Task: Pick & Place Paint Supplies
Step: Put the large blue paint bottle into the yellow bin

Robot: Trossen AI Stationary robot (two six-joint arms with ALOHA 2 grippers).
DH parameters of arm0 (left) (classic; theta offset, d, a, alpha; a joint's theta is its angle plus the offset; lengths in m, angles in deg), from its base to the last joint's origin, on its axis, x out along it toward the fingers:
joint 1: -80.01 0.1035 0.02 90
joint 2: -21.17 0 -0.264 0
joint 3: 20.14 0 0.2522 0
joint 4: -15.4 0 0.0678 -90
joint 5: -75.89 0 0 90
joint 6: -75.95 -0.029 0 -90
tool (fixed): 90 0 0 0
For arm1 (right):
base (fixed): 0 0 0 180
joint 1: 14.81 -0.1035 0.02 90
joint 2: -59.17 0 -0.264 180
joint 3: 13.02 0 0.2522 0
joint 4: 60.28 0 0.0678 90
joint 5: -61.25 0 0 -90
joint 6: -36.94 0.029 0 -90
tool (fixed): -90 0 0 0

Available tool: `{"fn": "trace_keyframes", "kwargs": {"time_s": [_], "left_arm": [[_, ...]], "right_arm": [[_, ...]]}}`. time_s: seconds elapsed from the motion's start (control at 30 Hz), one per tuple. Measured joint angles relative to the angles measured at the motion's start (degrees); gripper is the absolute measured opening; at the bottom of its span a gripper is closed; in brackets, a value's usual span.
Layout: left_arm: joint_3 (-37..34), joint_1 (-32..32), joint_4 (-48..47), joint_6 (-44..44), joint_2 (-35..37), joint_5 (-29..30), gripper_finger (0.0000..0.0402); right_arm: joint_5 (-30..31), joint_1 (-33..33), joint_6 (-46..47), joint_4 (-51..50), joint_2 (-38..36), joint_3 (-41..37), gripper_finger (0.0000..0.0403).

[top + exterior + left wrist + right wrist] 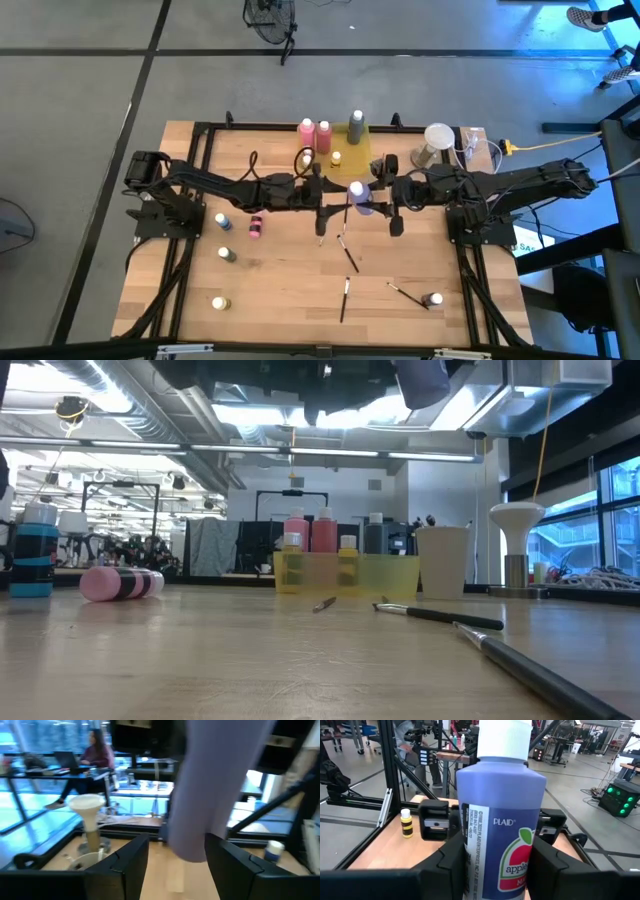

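A purple paint bottle (357, 197) with a white cap stands upright in the air over the table's middle. My right gripper (497, 872) is shut on it. My left gripper (176, 855) reaches in level from the table's left and is open. Its fingers (436, 822) stand on either side of the bottle's lower end (187, 847), and a gap shows beside one of them. The low view shows only the bottle's base (420, 385), high above the table. Pink and grey bottles stand in the yellow tray (345, 155) at the far middle. My right gripper pinches the body of the purple bottle by its two sides (466, 865) between its two fingers. The fingers come in level from the table's right. The bottle sits upright, cap up and label toward the wrist, lifted clear of the table.
Three dark brushes (350, 258) (344, 298) (405, 293) lie on the near middle of the table. Loose bottles are on the left: blue (222, 220), pink lying down (256, 228), grey (228, 255), yellow (220, 302). A white-capped one (435, 298) is near right. A pale cup (443, 560) stands far right.
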Motion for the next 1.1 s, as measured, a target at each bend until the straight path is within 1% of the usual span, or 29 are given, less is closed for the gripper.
{"fn": "trace_keyframes", "kwargs": {"time_s": [0.17, 0.23, 0.27, 0.4, 0.47, 0.57, 0.67, 0.83, 0.9, 1.0, 1.1], "left_arm": [[0.0, 0.0, 0.0, 2.0, 0.0, 6.5, 0.0189], [0.0, 0.0, 0.0, 1.6, 0.0, 6.8, 0.0189], [0.0, 0.0, 0.0, 0.6, 0.0, 5.9, 0.0189], [0.0, -0.1, 0.0, -1.9, 0.0, -1.7, 0.0189], [0.0, -0.1, 0.1, -2.1, 0.0, -2.8, 0.0189], [0.0, 0.0, 0.2, -2.1, 0.0, -2.5, 0.0196], [0.0, 0.0, 0.2, -1.8, 0.0, -0.9, 0.0214], [0.0, -0.1, 0.2, -1.8, 0.0, 0.4, 0.0259], [0.0, -0.4, 0.2, -1.8, 0.0, -0.1, 0.0278], [0.0, -0.9, 0.1, -1.7, 0.0, -2.3, 0.0300], [0.0, -1.3, 0.1, -2.6, 0.0, -3.6, 0.0311]], "right_arm": [[0.0, 0.0, 0.0, 0.0, 0.0, 0.0, 0.0149], [0.0, 0.0, 0.0, -0.3, 0.0, 0.0, 0.0149], [0.0, 0.0, 0.0, -0.3, 0.0, 0.0, 0.0149], [0.0, 0.0, 0.0, -0.4, 0.0, 0.0, 0.0149], [0.0, 0.0, -0.2, -0.7, 0.0, 0.0, 0.0149], [0.0, 0.0, -0.2, -0.7, 0.0, 0.0, 0.0149], [0.0, 0.0, -0.2, -0.9, 0.0, 0.0, 0.0149], [0.0, 0.0, -0.5, -1.5, 0.0, 0.0, 0.0149], [0.0, 0.0, -0.6, -1.8, 0.0, 0.0, 0.0149], [0.0, 0.0, -0.6, -1.8, 0.0, 0.0, 0.0149], [0.0, 0.0, -0.6, -1.7, 0.0, 0.0, 0.0149]]}}
